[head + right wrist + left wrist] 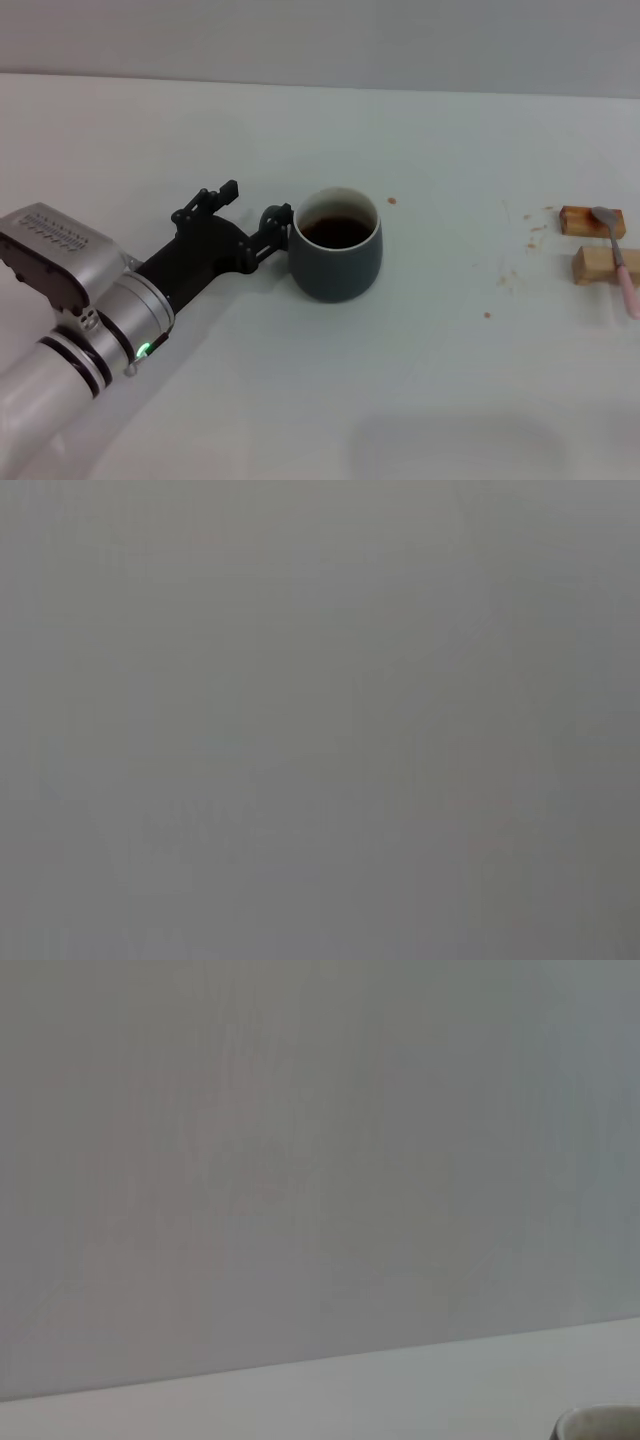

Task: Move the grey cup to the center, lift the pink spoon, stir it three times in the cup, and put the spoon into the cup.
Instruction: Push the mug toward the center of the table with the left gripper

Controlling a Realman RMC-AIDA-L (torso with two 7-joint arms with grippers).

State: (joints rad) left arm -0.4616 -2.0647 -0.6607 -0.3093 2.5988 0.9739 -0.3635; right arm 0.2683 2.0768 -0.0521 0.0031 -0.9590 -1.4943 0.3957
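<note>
The grey cup (337, 245) stands upright near the middle of the white table (420, 400) in the head view, with dark liquid inside. Its loop handle shows on its left side. My left gripper (252, 202) is open just left of the cup, its nearer finger (277, 214) at the cup's left side. A sliver of the cup's pale rim (600, 1422) shows in the left wrist view. The pink spoon (622, 262) lies at the far right across two wooden blocks, bowl on the far one. My right gripper is out of view.
Two small wooden blocks (590, 220) (598, 266) lie at the table's right edge under the spoon. Small brown specks (515, 280) dot the table between cup and blocks. The right wrist view shows only flat grey.
</note>
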